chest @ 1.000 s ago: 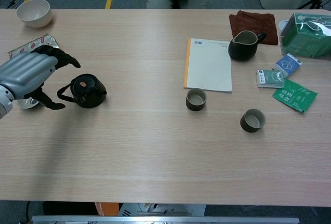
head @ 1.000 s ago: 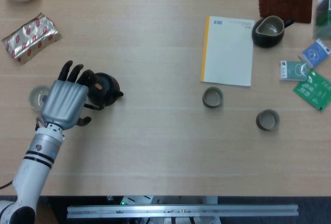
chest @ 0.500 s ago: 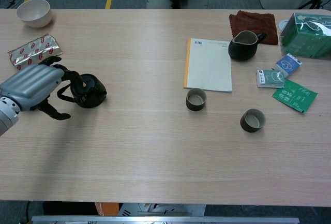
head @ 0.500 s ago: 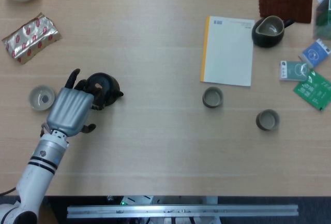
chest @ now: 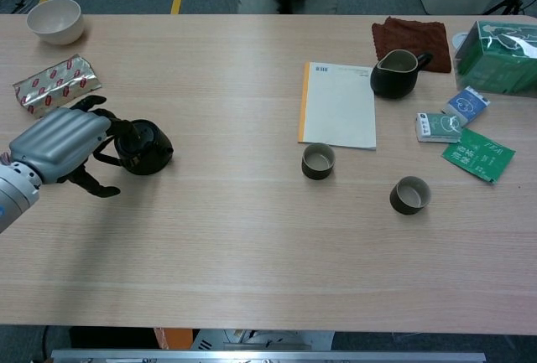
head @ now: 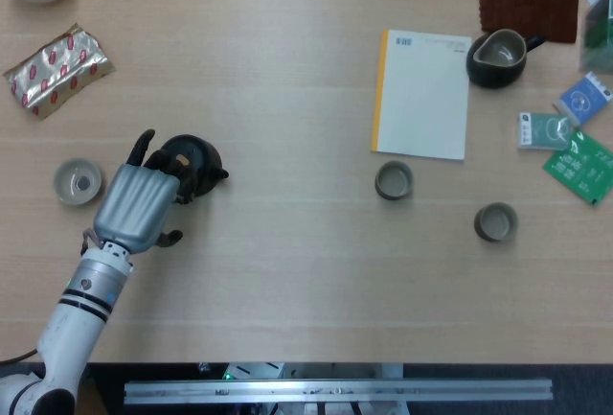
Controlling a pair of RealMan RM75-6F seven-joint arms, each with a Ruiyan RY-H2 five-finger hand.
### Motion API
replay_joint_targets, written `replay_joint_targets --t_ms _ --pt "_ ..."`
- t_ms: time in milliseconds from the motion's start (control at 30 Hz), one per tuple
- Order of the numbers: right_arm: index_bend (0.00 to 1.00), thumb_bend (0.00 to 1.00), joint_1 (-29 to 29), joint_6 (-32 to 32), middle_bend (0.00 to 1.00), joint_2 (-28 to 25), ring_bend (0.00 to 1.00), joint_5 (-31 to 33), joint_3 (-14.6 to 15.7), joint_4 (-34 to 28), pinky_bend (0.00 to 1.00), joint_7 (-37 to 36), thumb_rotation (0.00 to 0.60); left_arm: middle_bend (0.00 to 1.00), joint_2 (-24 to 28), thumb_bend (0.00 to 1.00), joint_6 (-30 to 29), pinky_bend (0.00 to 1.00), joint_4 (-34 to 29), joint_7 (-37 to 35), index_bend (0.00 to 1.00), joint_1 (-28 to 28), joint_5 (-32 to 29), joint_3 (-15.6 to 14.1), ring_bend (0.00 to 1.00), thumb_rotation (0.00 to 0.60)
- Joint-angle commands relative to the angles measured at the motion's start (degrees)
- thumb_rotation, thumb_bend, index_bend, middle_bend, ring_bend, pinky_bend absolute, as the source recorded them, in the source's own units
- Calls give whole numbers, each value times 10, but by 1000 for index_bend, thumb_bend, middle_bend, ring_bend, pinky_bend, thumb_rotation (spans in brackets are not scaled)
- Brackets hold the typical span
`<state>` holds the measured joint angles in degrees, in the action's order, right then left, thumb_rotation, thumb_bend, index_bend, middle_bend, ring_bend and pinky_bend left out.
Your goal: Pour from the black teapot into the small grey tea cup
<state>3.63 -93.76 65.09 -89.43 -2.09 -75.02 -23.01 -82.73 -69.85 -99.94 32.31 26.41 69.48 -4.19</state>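
Wooden table (chest: 252,237) — left hand (head: 136,206) curled around black teapot (head: 196,159); notebook (head: 422,95) behind grey cup (head: 394,181).

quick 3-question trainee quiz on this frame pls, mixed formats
1. True or false: the black teapot is lifted off the table.
2. Which hand is at the teapot? A) left hand B) right hand
3. Fill in: two small grey cups stand near the notebook; the one closer to it lies just below its ____ edge.

Key:
1. False; it sits on the table, with the fingers at its handle side.
2. A; the right hand is not in view.
3. Bottom; the other cup stands further right.
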Motion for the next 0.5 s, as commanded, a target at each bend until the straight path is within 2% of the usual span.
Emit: replay_joint_targets --t_ms 33,500 --pt "270 146 0 1 251 0 142 1 0 0 272 1 600 380 -6 94 4 0 11 0 367 -2 4 3 235 600" --pt "270 146 -1 5 251 -1 142 3 -1 -6 273 9 600 377 -14 94 18 0 41 -10 398 -7 11 12 235 600"
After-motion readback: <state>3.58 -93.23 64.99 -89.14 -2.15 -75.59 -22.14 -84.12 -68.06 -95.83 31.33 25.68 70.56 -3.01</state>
